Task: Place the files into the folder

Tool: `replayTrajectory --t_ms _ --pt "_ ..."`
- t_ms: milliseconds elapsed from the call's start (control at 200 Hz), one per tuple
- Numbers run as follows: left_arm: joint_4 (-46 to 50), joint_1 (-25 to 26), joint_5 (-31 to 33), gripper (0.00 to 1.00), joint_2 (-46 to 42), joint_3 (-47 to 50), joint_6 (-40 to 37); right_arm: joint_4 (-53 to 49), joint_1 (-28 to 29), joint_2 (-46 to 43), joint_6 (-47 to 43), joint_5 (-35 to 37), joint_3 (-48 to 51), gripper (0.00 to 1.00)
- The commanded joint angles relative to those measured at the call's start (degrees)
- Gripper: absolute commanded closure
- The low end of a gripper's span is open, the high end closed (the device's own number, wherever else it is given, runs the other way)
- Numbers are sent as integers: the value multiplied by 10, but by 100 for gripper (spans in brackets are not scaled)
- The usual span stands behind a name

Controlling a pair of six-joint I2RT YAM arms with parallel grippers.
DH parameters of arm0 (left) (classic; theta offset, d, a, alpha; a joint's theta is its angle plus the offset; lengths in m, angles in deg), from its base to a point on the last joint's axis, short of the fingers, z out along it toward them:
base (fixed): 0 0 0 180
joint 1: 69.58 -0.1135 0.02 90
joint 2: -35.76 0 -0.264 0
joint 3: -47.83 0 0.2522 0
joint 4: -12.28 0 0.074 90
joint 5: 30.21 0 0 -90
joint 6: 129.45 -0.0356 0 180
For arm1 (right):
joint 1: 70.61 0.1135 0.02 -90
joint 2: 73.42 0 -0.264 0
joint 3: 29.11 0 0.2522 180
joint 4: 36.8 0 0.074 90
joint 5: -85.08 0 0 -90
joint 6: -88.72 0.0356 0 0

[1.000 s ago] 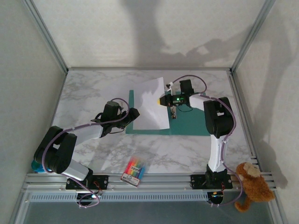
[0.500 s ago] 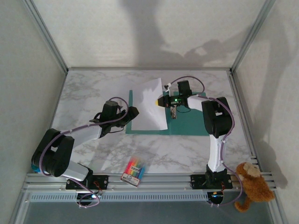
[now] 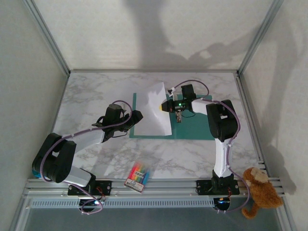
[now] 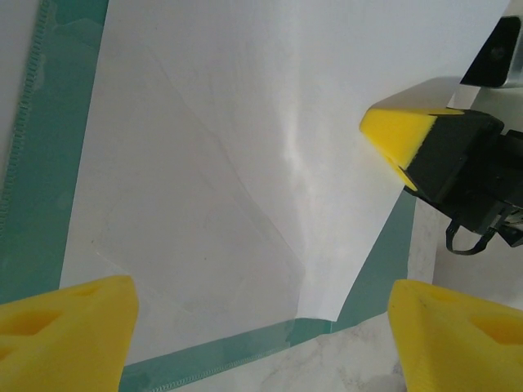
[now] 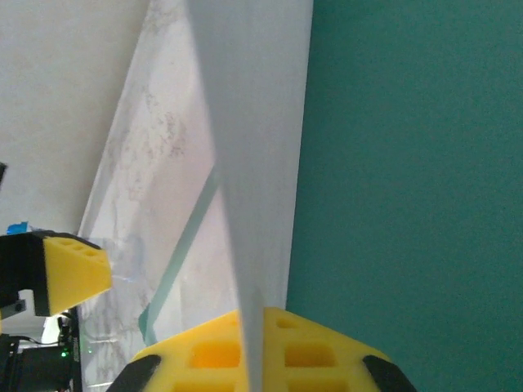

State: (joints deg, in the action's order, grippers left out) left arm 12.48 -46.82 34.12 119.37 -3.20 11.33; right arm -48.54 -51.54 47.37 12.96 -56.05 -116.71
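The teal folder [image 3: 195,126] lies open on the marble table. The white files [image 3: 155,111] rest over its left half, with their right edge lifted and bowed upward. My right gripper [image 3: 163,106] is shut on that raised edge; in the right wrist view the paper [image 5: 245,163] runs on edge between the yellow pads [image 5: 196,359], with the folder's cover [image 5: 409,163] to the right. My left gripper [image 3: 138,117] stands open at the files' left side, low over the sheet [image 4: 229,147], touching nothing. The folder's border [image 4: 49,147] shows beside it, and its fingers [image 4: 69,331] straddle the near corner.
A small metal clip [image 3: 179,116] sits on the folder's spine under the right wrist. A packet of coloured pens [image 3: 138,175] lies near the front edge. A brown teddy bear [image 3: 260,191] sits at the front right, off the table. Cage walls enclose three sides.
The right gripper has shifted a little left with the files' edge, so the sheet bows up more and looks narrower from above. The left arm is still.
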Motion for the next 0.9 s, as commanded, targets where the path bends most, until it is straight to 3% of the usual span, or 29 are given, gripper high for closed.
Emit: replayTrajectory --t_ms 0,255,716,891 --pt "10 -4 10 20 -13 4 -1 -43 4 14 -19 28 -25 88" --pt "19 -4 6 19 -9 -2 -8 -79 -3 61 -19 29 -87 74" --pt "20 -4 -6 19 0 0 -16 -125 -29 104 -21 12 -175 72" --pt "23 -4 -5 19 0 -1 -19 -128 -33 119 -14 4 -199 76"
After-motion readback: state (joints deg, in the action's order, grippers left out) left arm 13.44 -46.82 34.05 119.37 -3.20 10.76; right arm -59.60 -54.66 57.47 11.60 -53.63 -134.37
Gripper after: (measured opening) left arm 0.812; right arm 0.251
